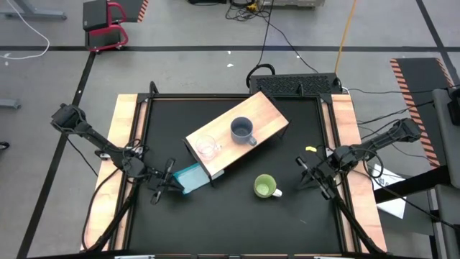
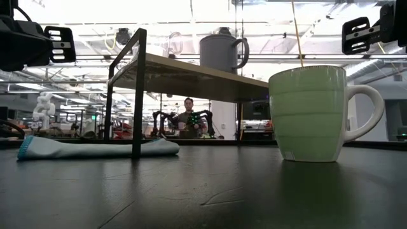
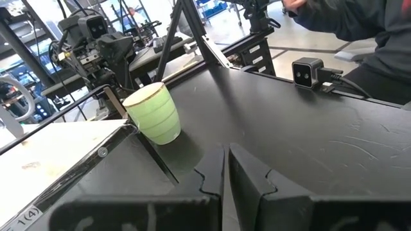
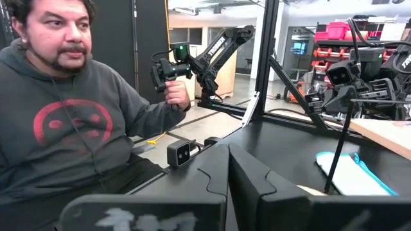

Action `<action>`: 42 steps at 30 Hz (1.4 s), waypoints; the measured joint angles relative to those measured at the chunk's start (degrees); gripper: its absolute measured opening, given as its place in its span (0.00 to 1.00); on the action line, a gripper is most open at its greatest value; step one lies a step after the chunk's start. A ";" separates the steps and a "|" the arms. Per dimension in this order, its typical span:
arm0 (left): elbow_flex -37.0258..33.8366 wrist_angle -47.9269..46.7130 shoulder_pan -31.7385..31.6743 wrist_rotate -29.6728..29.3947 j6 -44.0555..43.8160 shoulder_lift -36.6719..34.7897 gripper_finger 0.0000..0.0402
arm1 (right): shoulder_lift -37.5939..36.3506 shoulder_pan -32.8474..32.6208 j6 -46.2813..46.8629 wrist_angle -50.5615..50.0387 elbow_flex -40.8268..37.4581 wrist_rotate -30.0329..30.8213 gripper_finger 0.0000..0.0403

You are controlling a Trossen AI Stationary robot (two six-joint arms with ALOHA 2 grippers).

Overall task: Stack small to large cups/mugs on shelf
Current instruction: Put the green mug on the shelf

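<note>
The light-wood shelf (image 1: 237,133) stands slantwise mid-table on thin black legs. The grey-blue mug (image 1: 242,131) and the clear glass cup (image 1: 207,147) stand upright on its top; both show in the low view, the mug (image 2: 219,52) and the cup (image 2: 170,44). The light-green mug (image 1: 266,187) stands upright on the table to the shelf's near right, and shows in the low view (image 2: 310,114) and the left wrist view (image 3: 152,113). My left gripper (image 1: 171,184) is shut and empty beside the shelf's near left corner. My right gripper (image 1: 305,175) is shut and empty, right of the green mug.
A folded light-blue cloth (image 1: 190,178) lies under the shelf's near left corner, beside my left gripper. A small camera (image 3: 308,70) sits at the table's near edge. A person (image 4: 58,115) sits beyond that edge, holding a handle. Wooden rails (image 1: 122,144) edge both sides.
</note>
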State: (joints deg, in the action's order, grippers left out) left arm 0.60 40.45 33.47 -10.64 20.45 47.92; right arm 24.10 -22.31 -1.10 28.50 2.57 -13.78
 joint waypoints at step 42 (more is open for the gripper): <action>0.00 0.06 0.00 0.01 -1.29 0.02 0.06 | 13.24 0.02 0.39 -8.43 13.20 3.39 0.00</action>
State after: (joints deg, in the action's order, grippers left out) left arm 0.60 40.51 33.47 -10.63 19.15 47.94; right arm 37.34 -22.29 -0.71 20.07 15.77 -10.39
